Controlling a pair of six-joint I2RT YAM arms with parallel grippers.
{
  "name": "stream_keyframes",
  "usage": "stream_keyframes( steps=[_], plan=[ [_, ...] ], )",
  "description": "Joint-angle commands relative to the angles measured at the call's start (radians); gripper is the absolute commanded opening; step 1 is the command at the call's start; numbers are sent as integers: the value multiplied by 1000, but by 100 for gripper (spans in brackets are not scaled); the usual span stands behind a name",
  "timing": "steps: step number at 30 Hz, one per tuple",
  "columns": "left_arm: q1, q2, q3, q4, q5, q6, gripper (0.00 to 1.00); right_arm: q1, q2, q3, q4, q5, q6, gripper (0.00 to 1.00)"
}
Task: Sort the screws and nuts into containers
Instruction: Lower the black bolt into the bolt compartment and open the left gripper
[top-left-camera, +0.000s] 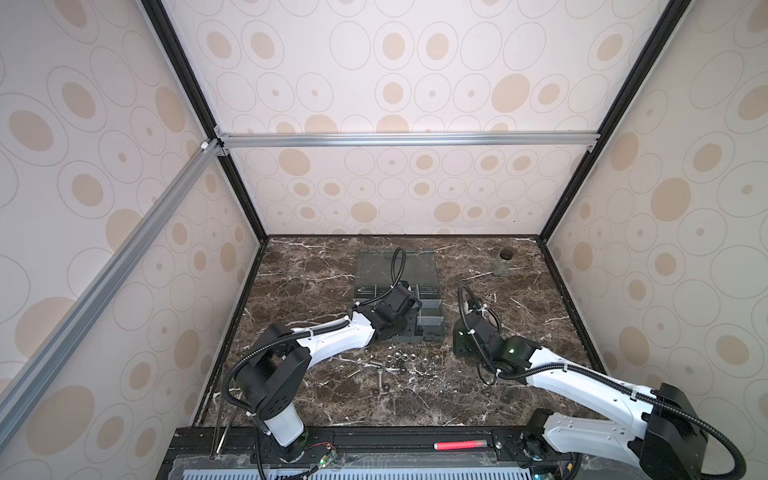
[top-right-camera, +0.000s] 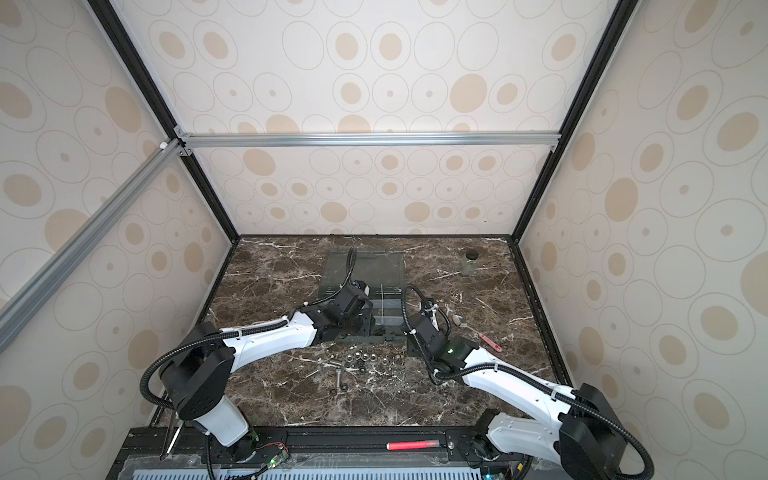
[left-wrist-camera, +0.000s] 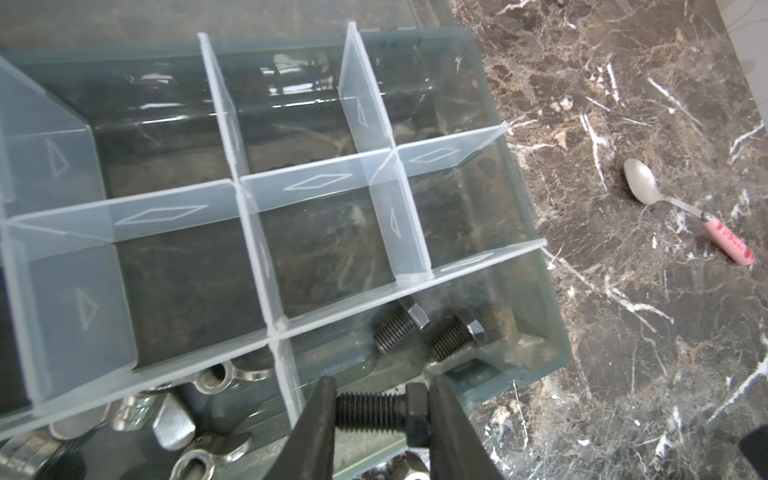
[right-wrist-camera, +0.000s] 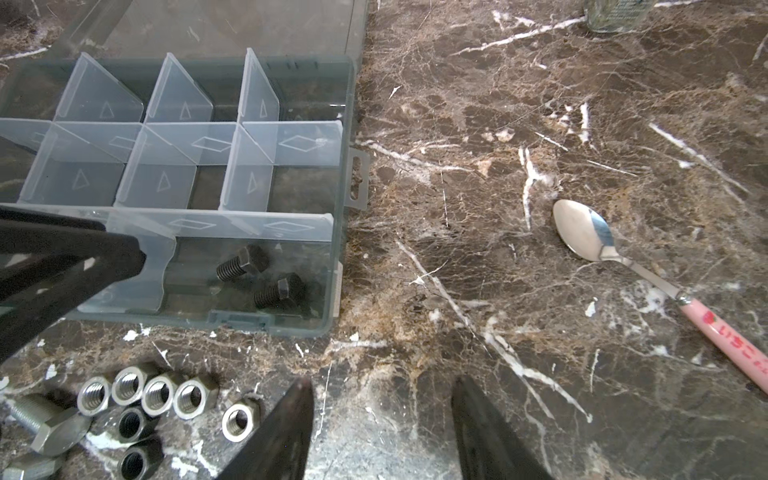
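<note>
Left wrist, left pincer (left-wrist-camera: 384, 415): a dark bolt (left-wrist-camera: 365, 409) is pinched end to end, with the thread tip against one finger and the hex head against the other.
Left wrist, box (left-wrist-camera: 316, 183): its corner compartment is found directly below and ahead of the fingers, and two matching bolts (left-wrist-camera: 399, 332) are already lying in it.
Left wrist, wing nuts (left-wrist-camera: 174, 419): they are kept in the next compartment, across a divider beside the pincer.
Handling, held bolt: it is judged stiff, hard and dense for its size. An end-to-end pinch is likely to let it swivel, so a hold across the shank or the head flats is preferred.
Right wrist, right pincer (right-wrist-camera: 382, 411): it is spread wide, with nothing between the fingers and bare table (right-wrist-camera: 415, 316) below.
Right wrist, loose nuts (right-wrist-camera: 158, 392): they are clustered on the table just beside one finger, outside the box. A silver bolt (right-wrist-camera: 54, 432) is seen to their left.
Handling, nuts: they are judged light, rigid, smooth and apt to skid on polished stone, so two opposite flats are best taken.
Right wrist, spoon (right-wrist-camera: 586, 228): it is left well off to the pincer's other side, with a jar (right-wrist-camera: 615, 12) farther ahead.
Top views, pincers: the left one is seen over the box's near row, the right one beside the box and apart from it. The loose nuts are found nearer the robot than either.
</note>
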Motion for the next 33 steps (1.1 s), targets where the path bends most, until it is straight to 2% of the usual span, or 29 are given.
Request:
stream_keyframes(
  steps=[1, 13, 22, 33],
  plan=[
    [-9, 13, 39, 25, 7, 11, 37, -6, -6, -7, -40, 22, -5, 57],
    [-10, -59, -32, 77, 2, -27, 46, -6, -3, 0, -43, 13, -6, 57],
    [-9, -236, -166, 129, -82, -59, 50, -6, 49, 48, -81, -32, -36, 57],
    [-10, -344, -205, 53, -170, -77, 51, -6, 81, 30, 0, -146, -100, 57]
  ],
)
